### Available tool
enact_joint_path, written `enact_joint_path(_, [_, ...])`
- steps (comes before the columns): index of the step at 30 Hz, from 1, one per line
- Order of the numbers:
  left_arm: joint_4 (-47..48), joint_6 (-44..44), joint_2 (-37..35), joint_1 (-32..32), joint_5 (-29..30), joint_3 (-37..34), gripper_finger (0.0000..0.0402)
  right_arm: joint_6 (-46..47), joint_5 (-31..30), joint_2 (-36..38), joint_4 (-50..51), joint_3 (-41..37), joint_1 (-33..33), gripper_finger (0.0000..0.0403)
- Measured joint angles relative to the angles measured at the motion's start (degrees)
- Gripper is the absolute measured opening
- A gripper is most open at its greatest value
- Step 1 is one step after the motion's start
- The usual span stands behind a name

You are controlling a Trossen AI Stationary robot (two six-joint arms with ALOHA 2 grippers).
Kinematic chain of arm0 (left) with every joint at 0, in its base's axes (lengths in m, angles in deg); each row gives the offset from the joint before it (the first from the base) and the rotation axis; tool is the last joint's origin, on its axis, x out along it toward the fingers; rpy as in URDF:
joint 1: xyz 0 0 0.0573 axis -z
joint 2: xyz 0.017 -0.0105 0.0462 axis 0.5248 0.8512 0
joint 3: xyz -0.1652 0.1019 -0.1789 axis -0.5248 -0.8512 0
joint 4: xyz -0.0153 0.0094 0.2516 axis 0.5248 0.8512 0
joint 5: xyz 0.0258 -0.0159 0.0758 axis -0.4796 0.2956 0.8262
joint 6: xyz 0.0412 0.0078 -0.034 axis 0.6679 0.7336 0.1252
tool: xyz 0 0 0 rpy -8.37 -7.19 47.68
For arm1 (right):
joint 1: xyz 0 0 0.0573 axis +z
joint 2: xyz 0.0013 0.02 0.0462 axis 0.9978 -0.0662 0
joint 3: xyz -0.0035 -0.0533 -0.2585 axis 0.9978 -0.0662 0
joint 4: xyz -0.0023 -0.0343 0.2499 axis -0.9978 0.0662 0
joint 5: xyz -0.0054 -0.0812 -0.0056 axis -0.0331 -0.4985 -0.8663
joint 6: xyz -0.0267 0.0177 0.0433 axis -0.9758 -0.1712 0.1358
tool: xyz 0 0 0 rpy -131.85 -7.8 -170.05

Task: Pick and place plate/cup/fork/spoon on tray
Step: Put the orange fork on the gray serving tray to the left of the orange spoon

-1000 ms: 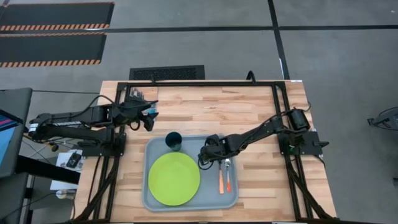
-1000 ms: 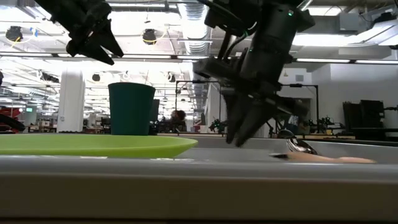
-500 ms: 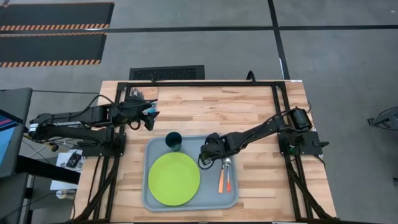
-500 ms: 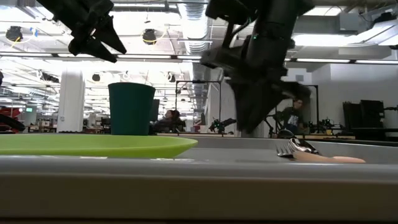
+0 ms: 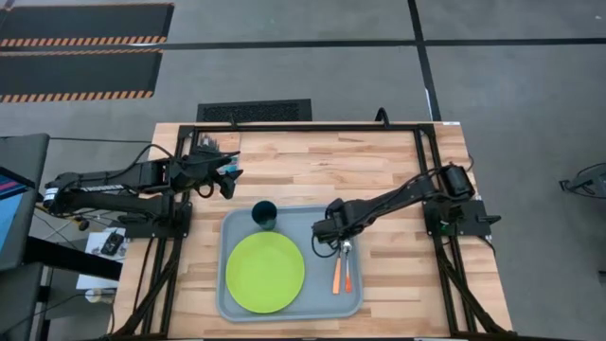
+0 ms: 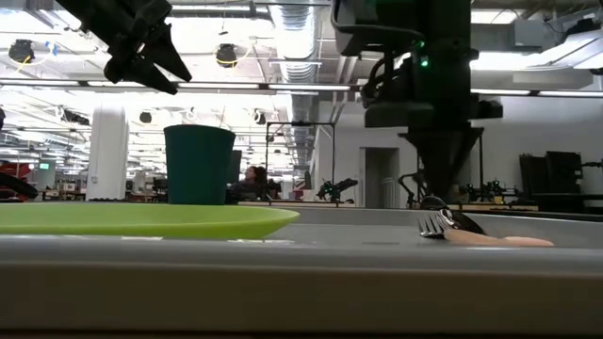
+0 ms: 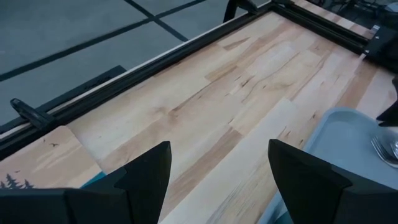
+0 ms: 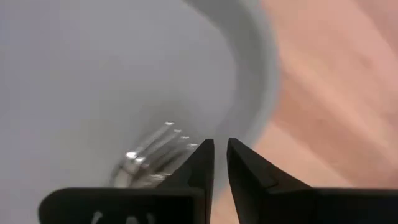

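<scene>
The right arm reaches from the tabletop's (image 5: 379,166) right side across to the tray (image 5: 322,301), its right tool (image 5: 325,233) pointing down over the far part of the tray's right half, just beside the heads of the fork (image 5: 336,270) and spoon (image 5: 347,268). In the right wrist view its two fingers stand almost together with only a thin slit between them, clenched on nothing, right next to the fork's tines (image 8: 163,144). The left arm reaches in across the tabletop's left edge, its left tool (image 5: 227,177) raised above bare wood near the tray's far left corner, fingers spread wide and released.

One tray lies on the tabletop, and everything sits in it: one plate (image 5: 265,273) on the left half, one cup (image 5: 265,213) upright at the far left corner just beyond the plate, and one fork and one spoon side by side on the right half, handles toward the near edge, fork on the plate's side.
</scene>
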Motion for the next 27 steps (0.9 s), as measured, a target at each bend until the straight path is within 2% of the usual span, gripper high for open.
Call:
enact_joint_path(17, [0.3, -0.09, 0.02, 0.0, 0.02, 0.02, 0.0257, 3.21, 0.58, 0.07, -5.94, -4.02, 1.54, 0.0018])
enact_joint_path(27, [-0.09, -0.37, 0.02, -0.02, 0.07, 0.02, 0.0257, 3.26, 0.52, 0.07, -7.69, -4.02, 1.51, 0.0026])
